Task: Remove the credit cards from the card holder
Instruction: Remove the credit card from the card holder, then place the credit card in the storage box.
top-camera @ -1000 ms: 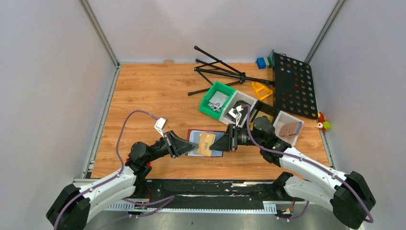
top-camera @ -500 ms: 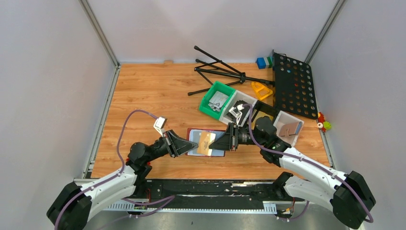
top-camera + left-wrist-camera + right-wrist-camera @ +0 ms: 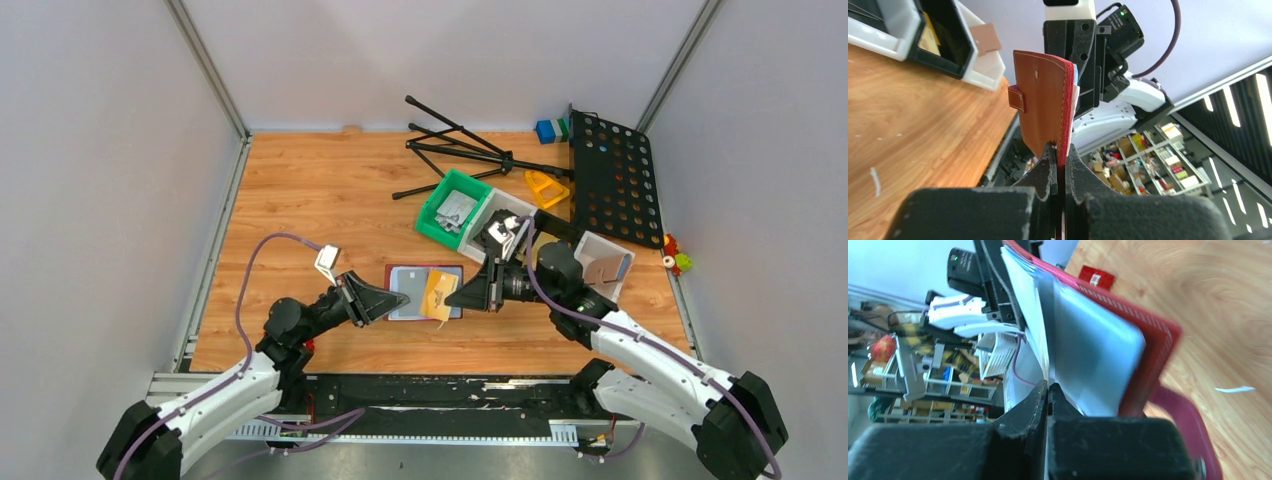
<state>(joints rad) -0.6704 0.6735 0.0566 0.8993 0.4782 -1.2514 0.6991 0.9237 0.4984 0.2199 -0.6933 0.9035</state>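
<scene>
The card holder (image 3: 408, 290) hangs open above the front middle of the table (image 3: 320, 190), stretched between the two arms. Its long axis runs left to right, and its grey inner face is turned up toward the overhead camera. The left gripper (image 3: 398, 298) is clamped tight on the holder's left edge. The right gripper (image 3: 452, 297) has its fingers pressed flat together on a tan card (image 3: 438, 292) that sticks out of the right half at a tilt. From above, only the pockets and the red rim show. The left wrist view gives the other side: the brown leather outer face, seen edge-on above the pinched fingers, with the snap tab (image 3: 1016, 98) jutting toward the table side. The right wrist view shows pale card edges layered against the red-stitched rim, with one thin edge caught between the fingertips; its colour is washed out there.
</scene>
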